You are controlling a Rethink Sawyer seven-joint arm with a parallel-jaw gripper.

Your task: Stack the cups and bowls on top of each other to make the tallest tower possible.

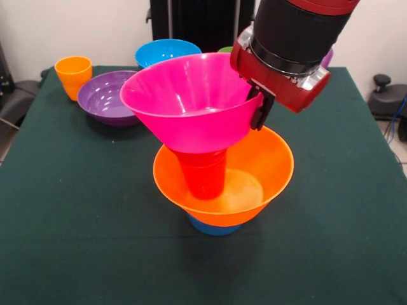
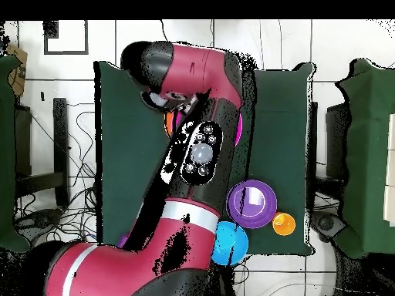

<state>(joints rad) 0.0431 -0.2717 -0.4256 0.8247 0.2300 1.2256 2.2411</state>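
Green-clothed table carries the tower, three pieces high; gripper, clamped on the pink bowl, lowers a fourth; purple bowl, blue bowl and yellow-orange cup wait.

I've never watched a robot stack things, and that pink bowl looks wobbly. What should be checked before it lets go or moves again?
1. Large shiny pink plastic bowl sits on the translucent red-orange plastic cup: ok, though touching cannot be confirmed.
2. Pink bowl level: not ok, it tilts.
3. Red-orange cup upright inside the large shiny orange plastic bowl: ok.
4. Orange bowl seated on the small light-blue plastic bowl: ok, it appears centred.
5. Gripper grip on the pink bowl's rim: ok, the fingers clamp it.
6. Medium purple plastic bowl and yellow-orange plastic cup out of the way: ok.
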